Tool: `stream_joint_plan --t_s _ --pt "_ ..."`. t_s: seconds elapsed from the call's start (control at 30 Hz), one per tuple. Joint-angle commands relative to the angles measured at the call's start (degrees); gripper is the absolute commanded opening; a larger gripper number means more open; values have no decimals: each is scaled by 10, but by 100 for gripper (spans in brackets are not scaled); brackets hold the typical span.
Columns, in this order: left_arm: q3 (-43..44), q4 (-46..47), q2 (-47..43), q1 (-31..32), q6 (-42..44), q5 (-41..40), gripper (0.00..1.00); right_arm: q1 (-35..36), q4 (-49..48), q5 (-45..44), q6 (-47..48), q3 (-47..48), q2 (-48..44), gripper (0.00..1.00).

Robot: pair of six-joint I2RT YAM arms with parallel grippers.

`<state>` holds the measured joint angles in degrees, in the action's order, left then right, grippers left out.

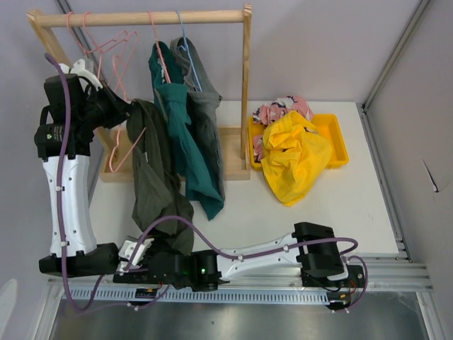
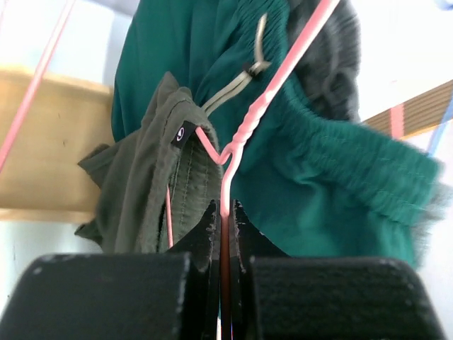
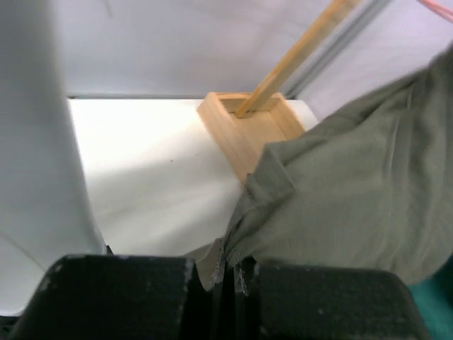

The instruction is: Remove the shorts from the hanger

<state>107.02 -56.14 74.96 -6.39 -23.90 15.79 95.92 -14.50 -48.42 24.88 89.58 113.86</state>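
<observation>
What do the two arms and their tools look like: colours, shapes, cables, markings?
The left arm and the right arm each have a white tapered link between blocky black joints, with a purple cable clipped along it. A small green light glows on the right arm. The left tool and the right tool are black, each with two flat fingers.

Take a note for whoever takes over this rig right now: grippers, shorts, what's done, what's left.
Left gripper shut on the pink hanger, which carries the olive green shorts.
Right gripper shut on those shorts' edge.
Done: yellow shorts and pink patterned shorts in the yellow bin.
Left: pull the olive pair free; teal shorts and grey shorts hang on the rack.
</observation>
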Motion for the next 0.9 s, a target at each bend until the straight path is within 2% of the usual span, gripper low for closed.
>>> stream_joint_plan --t_s 0.0,0.13,0.33,0.4,0.53,0.57,0.7,0.87 --pt "-46 53 -118 -17 12 10 0 -177 -11 84 26 227 21 0" --pt "-95 56 -147 -11 -10 44 0 -248 75 144 -43 307 46 0" --pt "-140 73 -177 28 -37 65 0 -290 125 168 -55 371 73 0" --pt "-134 64 -178 30 -31 50 0 -293 131 169 -70 364 65 0" --pt "-82 58 -177 29 -20 13 0 -275 64 162 -89 242 0 0" --pt "-78 69 -179 30 -20 13 0 -268 54 154 -95 186 -32 0" --pt "-52 85 -177 30 -6 -6 0 -212 1 119 -105 52 -115 0" --pt "-28 75 -156 30 25 -51 0 -89 -49 14 -61 -66 -221 0"
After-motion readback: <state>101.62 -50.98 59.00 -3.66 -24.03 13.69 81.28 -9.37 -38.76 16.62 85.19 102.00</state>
